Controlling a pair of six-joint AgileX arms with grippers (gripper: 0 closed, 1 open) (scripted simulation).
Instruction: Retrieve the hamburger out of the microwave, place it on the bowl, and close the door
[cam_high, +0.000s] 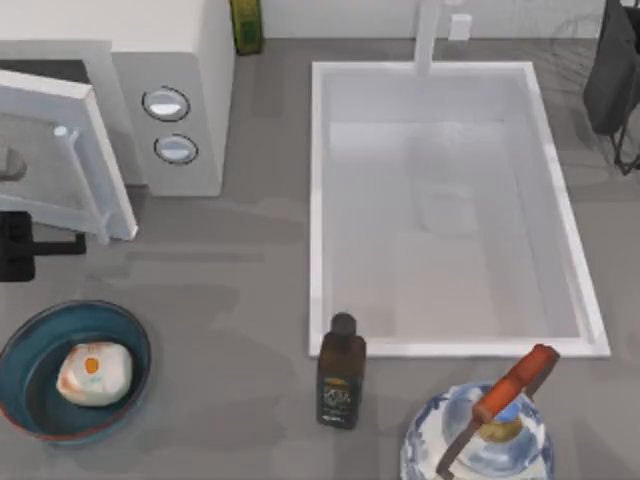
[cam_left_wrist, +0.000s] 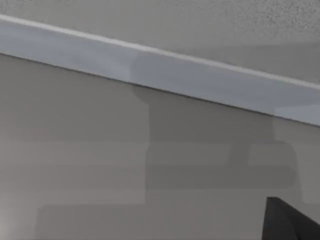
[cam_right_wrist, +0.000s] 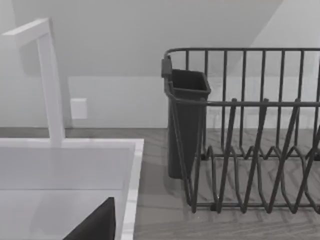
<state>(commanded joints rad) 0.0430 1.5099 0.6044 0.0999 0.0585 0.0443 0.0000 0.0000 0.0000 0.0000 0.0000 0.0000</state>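
The hamburger (cam_high: 94, 373), a pale cream lump with an orange spot, lies inside the blue bowl (cam_high: 25, 345) at the table's front left. The white microwave (cam_high: 185, 60) stands at the back left. Its door (cam_high: 55, 120) is swung open toward the front, with the white bar handle (cam_high: 82, 185) on its outer face. My left gripper (cam_high: 55, 244) is a black shape at the left edge, just in front of the door's lower corner and behind the bowl. A dark wedge of my right gripper (cam_right_wrist: 95, 226) sits over the sink's edge in the right wrist view.
A white sink (cam_high: 318, 200) with a tap (cam_high: 428, 35) fills the middle and right. A dark bottle (cam_high: 341, 372) stands in front of it, beside a blue-and-white china vessel with a red-brown handle (cam_high: 515, 385). A black dish rack (cam_right_wrist: 250, 135) sits at the back right.
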